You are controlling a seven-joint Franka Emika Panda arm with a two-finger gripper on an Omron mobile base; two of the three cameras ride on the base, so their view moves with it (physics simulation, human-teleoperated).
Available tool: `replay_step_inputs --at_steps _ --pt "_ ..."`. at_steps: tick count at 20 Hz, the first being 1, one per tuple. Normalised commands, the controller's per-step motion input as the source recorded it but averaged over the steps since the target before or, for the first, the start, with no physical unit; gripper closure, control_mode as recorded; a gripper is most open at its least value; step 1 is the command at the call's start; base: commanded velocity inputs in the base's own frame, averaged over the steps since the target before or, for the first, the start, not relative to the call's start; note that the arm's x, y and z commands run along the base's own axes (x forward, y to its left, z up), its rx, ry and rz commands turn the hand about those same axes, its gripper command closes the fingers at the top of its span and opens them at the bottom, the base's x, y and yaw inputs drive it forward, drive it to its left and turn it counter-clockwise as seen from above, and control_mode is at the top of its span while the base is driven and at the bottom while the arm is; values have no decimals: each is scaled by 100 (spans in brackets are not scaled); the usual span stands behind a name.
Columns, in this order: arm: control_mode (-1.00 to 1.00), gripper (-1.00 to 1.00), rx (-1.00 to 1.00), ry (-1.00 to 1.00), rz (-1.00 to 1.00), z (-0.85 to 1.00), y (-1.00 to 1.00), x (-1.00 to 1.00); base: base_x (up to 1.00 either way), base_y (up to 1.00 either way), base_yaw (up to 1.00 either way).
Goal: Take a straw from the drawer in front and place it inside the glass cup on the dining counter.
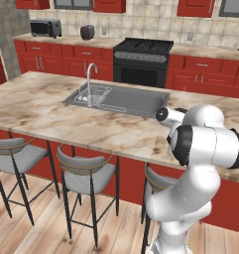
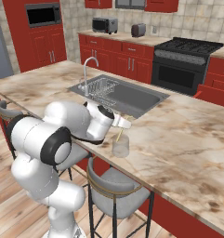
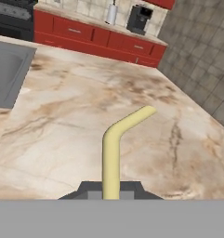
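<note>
My gripper (image 2: 124,124) clamped on straw (image 3: 111,153); glass cup (image 2: 120,145) directly below, straw axis pts down twd rim.

Red cabinets (image 1: 41,58), black stove (image 1: 142,60), beige tile wall (image 1: 150,22), wood floor (image 1: 41,228), grey stools (image 1: 86,178).

Marble dining counter (image 2: 187,139) with glass cup (image 2: 120,145) near edge

The white arm (image 2: 62,135) rises from the lower left of the right base view, elbow bent, forearm reaching right toward frame centre; its gripper (image 3: 111,188) is clamped tight at the hand view's bottom centre
</note>
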Motion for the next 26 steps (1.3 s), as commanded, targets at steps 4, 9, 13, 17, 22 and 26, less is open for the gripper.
replay_step_inputs --at_steps 4,9,13,17,22,26 --pt "-100 100 0 -5 0 -11 0 1 0 0 0" --pt "-100 100 0 -5 0 -10 0 0 0 0 0" --pt "-100 100 -1 -8 0 -11 0 0 0 0 0" --pt "-100 100 -3 -11 0 -10 0 0 0 0 0" --pt "-100 100 -1 -12 0 -6 0 0 0 0 0" --pt "-100 100 0 -9 0 -3 0 0 0 0 0"
